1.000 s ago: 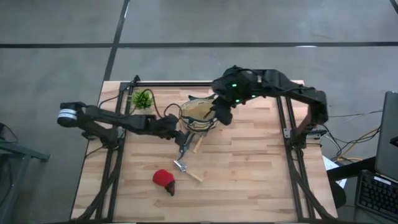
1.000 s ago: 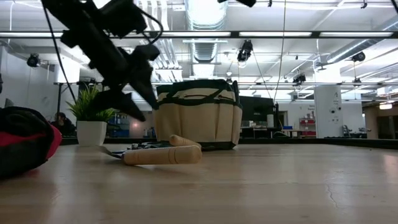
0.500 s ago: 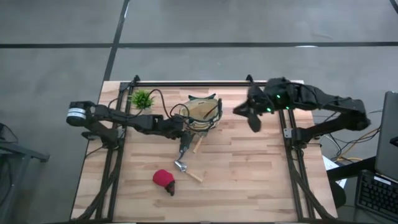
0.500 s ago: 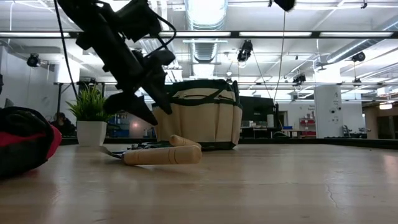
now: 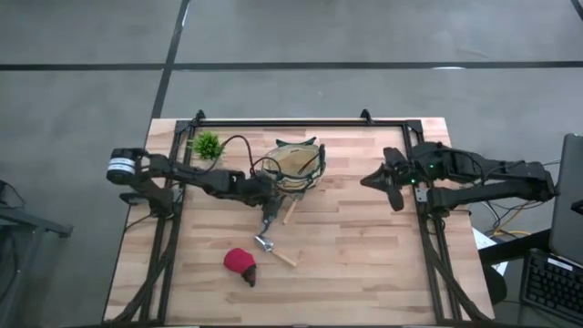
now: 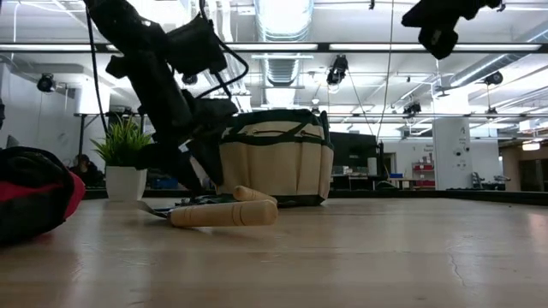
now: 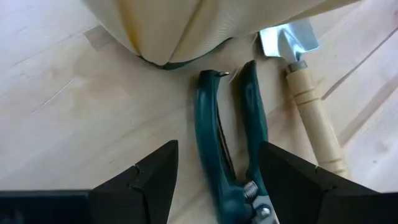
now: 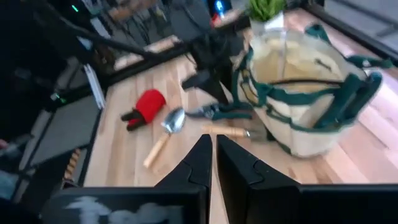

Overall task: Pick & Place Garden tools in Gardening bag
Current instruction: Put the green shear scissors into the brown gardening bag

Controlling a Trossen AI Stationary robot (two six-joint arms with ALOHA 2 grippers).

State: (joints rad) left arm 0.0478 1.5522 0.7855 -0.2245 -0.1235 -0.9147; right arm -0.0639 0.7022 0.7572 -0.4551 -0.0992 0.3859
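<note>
L gripper: fingers wide, now lowered astride green-handled pruner beside gardening bag; grasp next, prob. R gripper: fingers nearly closed, empty, pulled away from bag since 1 s ago. Trowels, red item still on table.

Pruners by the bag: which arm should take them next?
Left. The left gripper hangs right over the pruners with jaws open, beside the gardening bag. The right gripper is off by the table's right edge, jaws shut.
</note>
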